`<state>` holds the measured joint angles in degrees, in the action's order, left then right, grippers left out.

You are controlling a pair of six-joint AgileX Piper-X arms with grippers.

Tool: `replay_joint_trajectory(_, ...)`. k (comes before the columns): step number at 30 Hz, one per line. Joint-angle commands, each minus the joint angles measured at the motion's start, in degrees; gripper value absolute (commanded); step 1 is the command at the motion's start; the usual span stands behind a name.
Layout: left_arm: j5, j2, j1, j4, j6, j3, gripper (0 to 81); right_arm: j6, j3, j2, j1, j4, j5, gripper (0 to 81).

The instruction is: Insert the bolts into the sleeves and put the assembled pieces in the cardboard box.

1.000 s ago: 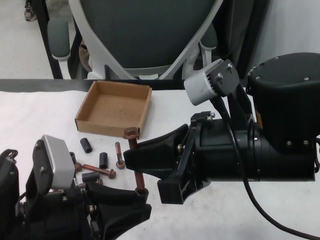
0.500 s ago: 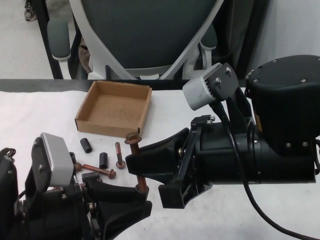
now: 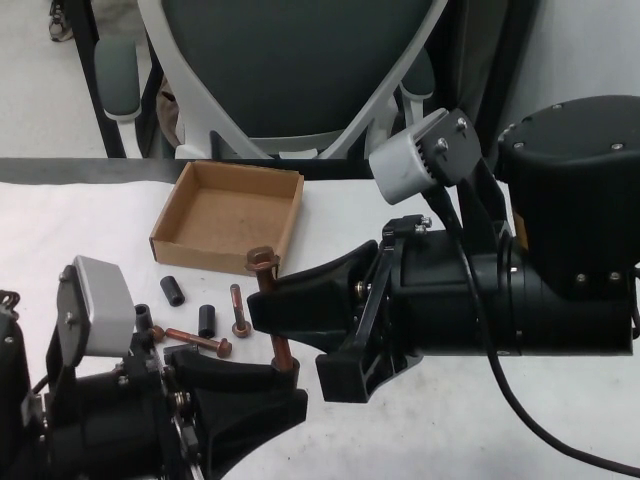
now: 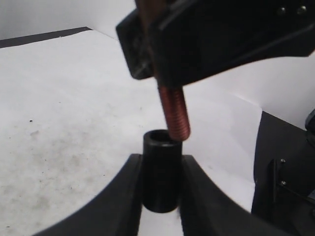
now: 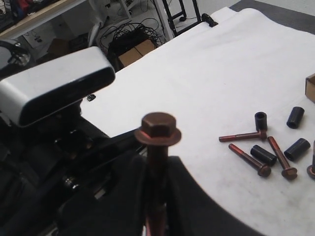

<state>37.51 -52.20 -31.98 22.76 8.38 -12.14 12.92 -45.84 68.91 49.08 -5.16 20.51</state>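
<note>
- We hold one bolt (image 3: 265, 262) upright in the right gripper (image 3: 270, 318). Its fingers are closed on the shank below the flanged head, so the threaded end points straight down. It hangs just on the near side of the cardboard box (image 3: 222, 252), by the front right corner.
- We pinch a black sleeve (image 4: 158, 147) by its sides in the left gripper (image 4: 161, 182), with the bore facing up. It sits directly under the bolt, ready to receive the thread.
- The bolt tip is at the sleeve's rim, toward one edge and apparently not yet inside. We judge a small sideways correction is needed before lowering.
- Spare bolts (image 3: 195, 340) and spare sleeves (image 3: 207, 320) lie loose on the white cloth (image 3: 80, 230) near the box's front wall, within reach for later pairs.
</note>
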Motion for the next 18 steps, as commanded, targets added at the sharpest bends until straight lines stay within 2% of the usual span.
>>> replay_joint_trajectory(1, 1.2, 0.2, 0.0, 3.2, 0.2, -0.4, 0.8, -0.6, -0.1, -0.3, 0.0, -0.6, 0.0, 0.2)
replay_joint_trajectory(18, 1.6, 0.2, 0.0, 3.2, -0.1, -0.4, 0.8, -1.5, -0.1, -0.3, 0.0, -0.6, 0.0, 0.2)
